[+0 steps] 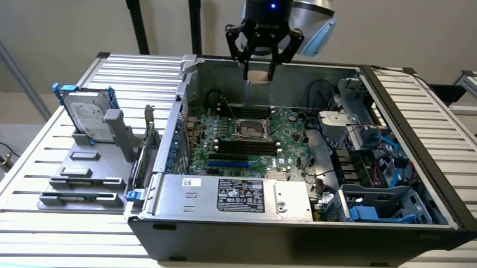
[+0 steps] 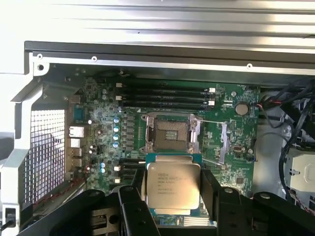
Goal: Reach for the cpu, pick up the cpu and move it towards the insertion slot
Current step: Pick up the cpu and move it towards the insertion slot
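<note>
- The gripper [image 1: 260, 75] clamps the cpu [image 2: 173, 185] between its black fingers [image 2: 215, 189], holding it in the air above the open computer case [image 1: 417, 167].
- The insertion slot [image 2: 171, 134] lies below on the green motherboard [image 2: 231, 147], near the black memory slots [image 2: 162, 96].
- A hard drive [image 1: 86, 114] stands outside the case, on the exterior view's left.

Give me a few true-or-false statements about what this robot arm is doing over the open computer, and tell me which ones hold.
1. The gripper holds the cpu. True.
2. The cpu already sits in the insertion slot. False: it hangs above the case, and the slot's dark centre is bare.
3. The hard drive stands outside the case, on the exterior view's left. True.
4. The memory slots lie outside the case. False: they are on the green board, beside the insertion slot.
</note>
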`<state>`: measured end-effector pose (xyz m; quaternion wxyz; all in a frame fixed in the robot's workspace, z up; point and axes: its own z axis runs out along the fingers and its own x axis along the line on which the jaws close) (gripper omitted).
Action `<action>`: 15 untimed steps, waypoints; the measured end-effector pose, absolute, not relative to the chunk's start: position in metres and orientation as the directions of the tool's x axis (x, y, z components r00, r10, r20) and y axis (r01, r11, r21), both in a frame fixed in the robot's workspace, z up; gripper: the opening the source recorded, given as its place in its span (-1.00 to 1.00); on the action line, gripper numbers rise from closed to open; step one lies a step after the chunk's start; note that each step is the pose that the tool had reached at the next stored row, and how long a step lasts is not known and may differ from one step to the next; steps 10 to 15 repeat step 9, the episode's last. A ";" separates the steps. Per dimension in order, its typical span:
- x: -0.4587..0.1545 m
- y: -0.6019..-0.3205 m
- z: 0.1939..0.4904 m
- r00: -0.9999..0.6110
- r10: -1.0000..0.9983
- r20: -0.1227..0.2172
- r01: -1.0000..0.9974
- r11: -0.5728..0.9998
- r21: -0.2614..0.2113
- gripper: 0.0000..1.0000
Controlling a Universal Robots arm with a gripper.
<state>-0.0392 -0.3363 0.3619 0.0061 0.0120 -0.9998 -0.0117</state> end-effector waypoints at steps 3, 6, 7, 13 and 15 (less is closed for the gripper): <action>-0.039 -0.336 0.362 -1.000 -0.024 0.012 -0.024 0.999 0.024 0.09; -0.039 -0.336 0.362 -1.000 -0.024 0.012 -0.024 0.999 0.024 0.09; -0.039 -0.336 0.362 -1.000 -0.024 0.012 -0.024 0.999 0.024 0.09; -0.039 -0.336 0.362 -1.000 -0.024 0.012 -0.024 0.999 0.024 0.09; -0.039 -0.336 0.362 -1.000 -0.024 0.012 -0.024 0.999 0.024 0.09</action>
